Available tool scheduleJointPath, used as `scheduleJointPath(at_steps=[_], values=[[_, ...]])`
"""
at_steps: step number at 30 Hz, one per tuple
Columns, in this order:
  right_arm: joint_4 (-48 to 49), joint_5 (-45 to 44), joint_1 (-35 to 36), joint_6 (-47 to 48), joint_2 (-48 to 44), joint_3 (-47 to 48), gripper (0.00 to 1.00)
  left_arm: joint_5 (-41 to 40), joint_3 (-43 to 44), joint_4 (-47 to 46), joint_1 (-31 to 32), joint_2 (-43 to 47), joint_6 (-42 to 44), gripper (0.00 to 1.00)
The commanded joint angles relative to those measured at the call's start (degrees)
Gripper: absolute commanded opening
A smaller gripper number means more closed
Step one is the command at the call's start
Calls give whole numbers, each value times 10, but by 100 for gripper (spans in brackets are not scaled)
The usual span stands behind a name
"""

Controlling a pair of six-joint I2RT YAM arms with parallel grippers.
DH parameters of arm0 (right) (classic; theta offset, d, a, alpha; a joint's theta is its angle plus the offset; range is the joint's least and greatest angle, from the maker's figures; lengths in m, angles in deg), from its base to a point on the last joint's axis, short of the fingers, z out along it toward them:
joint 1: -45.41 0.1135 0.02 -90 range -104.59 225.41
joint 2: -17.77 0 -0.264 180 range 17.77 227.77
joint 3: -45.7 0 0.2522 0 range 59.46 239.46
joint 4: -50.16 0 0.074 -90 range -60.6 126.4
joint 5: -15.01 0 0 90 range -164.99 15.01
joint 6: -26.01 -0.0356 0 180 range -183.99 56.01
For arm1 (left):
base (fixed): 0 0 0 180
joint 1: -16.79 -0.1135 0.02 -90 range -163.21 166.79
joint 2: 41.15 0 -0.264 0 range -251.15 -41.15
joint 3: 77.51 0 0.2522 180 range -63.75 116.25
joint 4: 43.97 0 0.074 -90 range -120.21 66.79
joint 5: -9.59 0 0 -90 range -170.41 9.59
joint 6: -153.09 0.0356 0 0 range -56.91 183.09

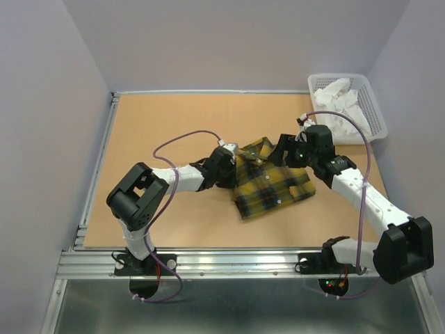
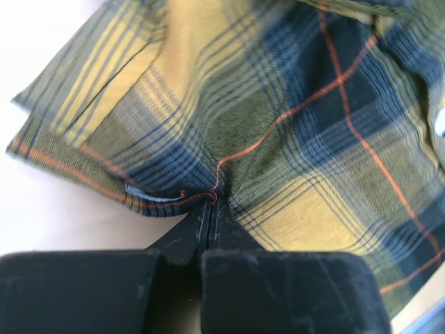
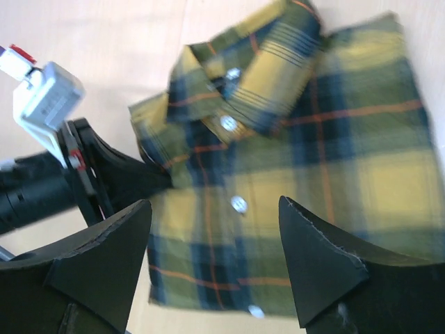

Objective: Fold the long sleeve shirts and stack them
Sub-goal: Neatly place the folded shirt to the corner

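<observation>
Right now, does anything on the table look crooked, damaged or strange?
Only the plaid shirt: it lies at an angle to the edges of the table, and its cloth puckers where the left gripper pinches it. No tear or spill shows.

A white perforated basket (image 1: 375, 115) sits at the far right corner of the tan table (image 1: 167, 118). It holds a pile of white items (image 1: 339, 104), type indeterminate. An aluminium rail (image 1: 229, 263) runs along the near edge.
</observation>
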State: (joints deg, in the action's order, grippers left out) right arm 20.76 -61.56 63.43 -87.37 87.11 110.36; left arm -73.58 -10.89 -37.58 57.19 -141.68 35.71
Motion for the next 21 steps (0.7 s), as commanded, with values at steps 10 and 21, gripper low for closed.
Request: scheduleJointPath(at_steps=[10,21], values=[[-82,-189,169,54,66,75,78,-57,8,73,26,73,-62,76],[-122,-257,246,-39,198,156,77,-39,-58,152,-205,238,-60,93]])
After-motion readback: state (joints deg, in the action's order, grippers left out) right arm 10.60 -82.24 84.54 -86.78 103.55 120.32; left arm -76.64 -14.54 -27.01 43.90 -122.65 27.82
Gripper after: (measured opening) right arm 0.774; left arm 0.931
